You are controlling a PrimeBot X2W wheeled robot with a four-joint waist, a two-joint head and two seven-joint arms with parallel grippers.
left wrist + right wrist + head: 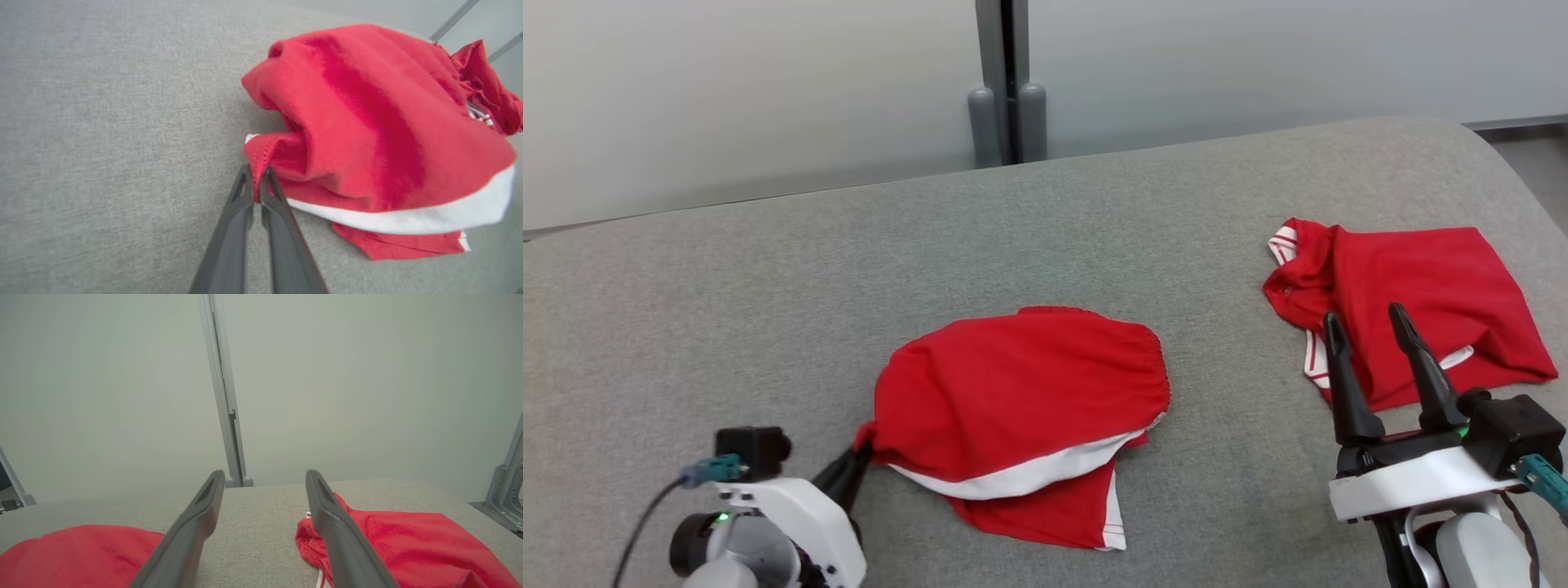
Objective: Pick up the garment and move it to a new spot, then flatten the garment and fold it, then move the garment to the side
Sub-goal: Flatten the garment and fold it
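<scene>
Left gripper [862, 449] jaws pinch a corner of the rumpled red, white-trimmed garment [1021, 384]; right gripper [1364, 314] jaws stand apart, empty.

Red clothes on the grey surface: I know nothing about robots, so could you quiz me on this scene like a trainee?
1. True or false: the left tool pinches a corner of the middle garment.
2. The right tool is: A open, gripping nothing; B shut on cloth; C lying on its side.
3. How many red garments lie on the grey surface?
Key: 1 true; 2 A; 3 two, counting the right garment.
</scene>
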